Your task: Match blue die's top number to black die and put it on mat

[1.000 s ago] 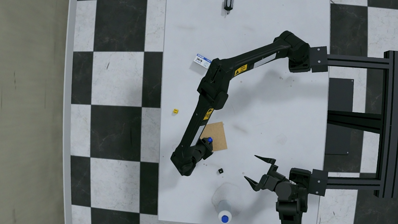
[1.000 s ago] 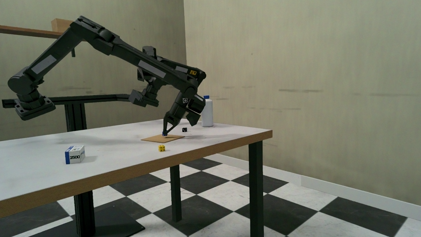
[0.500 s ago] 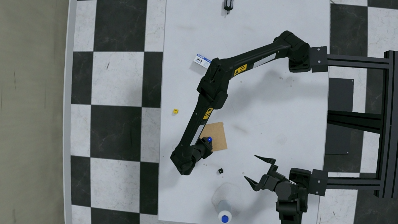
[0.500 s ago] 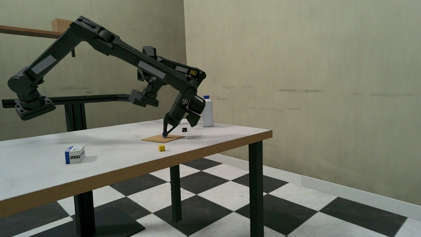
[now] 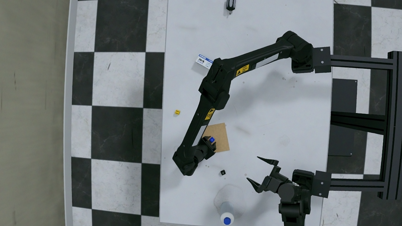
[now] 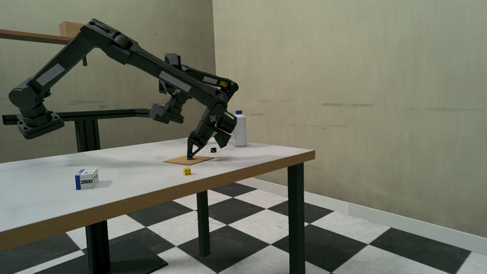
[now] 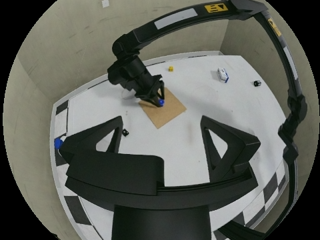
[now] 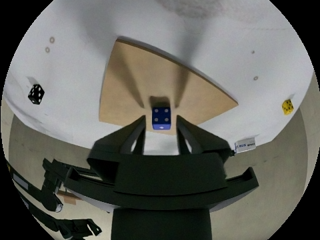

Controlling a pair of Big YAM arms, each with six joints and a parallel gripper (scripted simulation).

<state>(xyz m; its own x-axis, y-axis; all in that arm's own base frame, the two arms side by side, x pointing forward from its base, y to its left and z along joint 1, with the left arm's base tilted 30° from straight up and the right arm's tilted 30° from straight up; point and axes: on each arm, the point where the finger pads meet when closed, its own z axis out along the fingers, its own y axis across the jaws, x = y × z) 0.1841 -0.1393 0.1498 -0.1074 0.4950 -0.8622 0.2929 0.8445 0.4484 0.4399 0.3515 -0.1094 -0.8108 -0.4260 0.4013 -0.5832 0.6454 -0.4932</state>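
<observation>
Blue die (image 5: pixel 212 139) (image 6: pixel 190 158) (image 7: pixel 161 102) (image 8: pixel 161 116): one, on the mat (image 5: pixel 221 134) (image 6: pixel 173 161) (image 7: pixel 167 115) (image 8: pixel 133 63), between the parted fingers of the right pincer (image 5: pixel 212 141) (image 6: pixel 190 155) (image 7: pixel 161 103) (image 8: pixel 161 119), unheld; probably light, rigid, slick-sided, best gripped squarely across opposite faces.

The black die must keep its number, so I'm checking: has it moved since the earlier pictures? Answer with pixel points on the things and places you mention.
No. In the top view, the black die (image 5: pixel 222 172) (image 6: pixel 213 150) (image 7: pixel 125 133) (image 8: pixel 36 94) sits at the same spot on the table (image 5: pixel 267 140) (image 6: pixel 136 177) (image 7: pixel 177 150) (image 8: pixel 73 80).
</observation>
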